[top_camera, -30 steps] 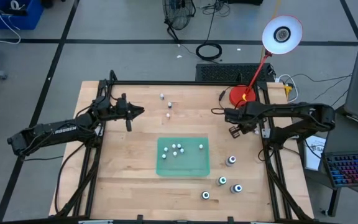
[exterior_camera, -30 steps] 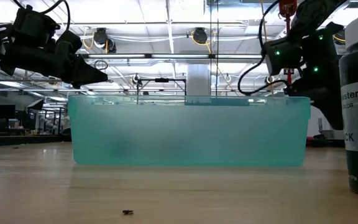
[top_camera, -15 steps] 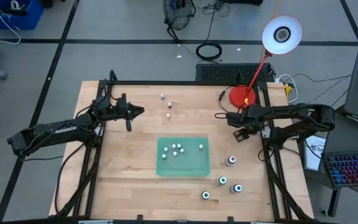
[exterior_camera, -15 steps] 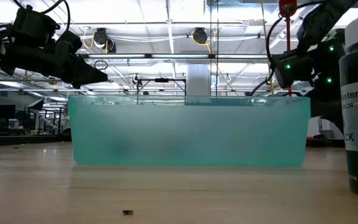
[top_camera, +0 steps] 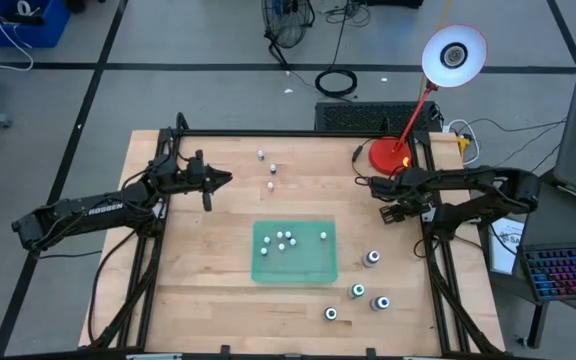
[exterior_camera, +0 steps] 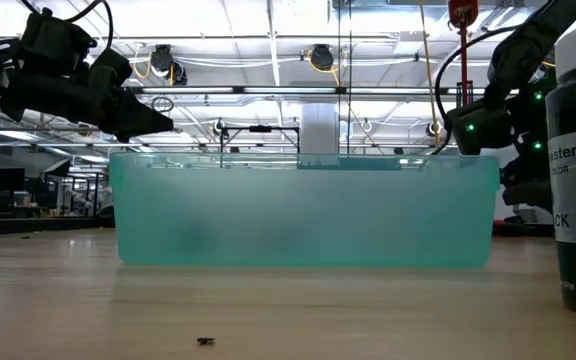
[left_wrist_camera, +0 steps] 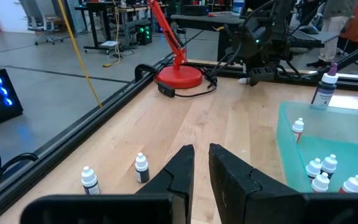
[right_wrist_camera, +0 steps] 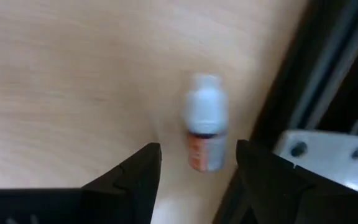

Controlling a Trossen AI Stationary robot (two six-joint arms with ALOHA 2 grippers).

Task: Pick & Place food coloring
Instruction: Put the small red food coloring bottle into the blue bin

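Food coloring bottle (right_wrist_camera: 205,124): seen lying on the bench, between the spread fingers of the right claw (right_wrist_camera: 197,168), ungripped.
Left claw (left_wrist_camera: 201,171): slightly open, empty, held above bench.
Done: seven bottles placed in tray (top_camera: 295,266).
Left: others scattered outside.

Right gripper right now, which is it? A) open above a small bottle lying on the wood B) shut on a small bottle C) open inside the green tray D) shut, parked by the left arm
A: in its wrist view the right gripper has its fingers spread, with a small white-capped bottle lying on the wooden table between and beyond them, not clamped.
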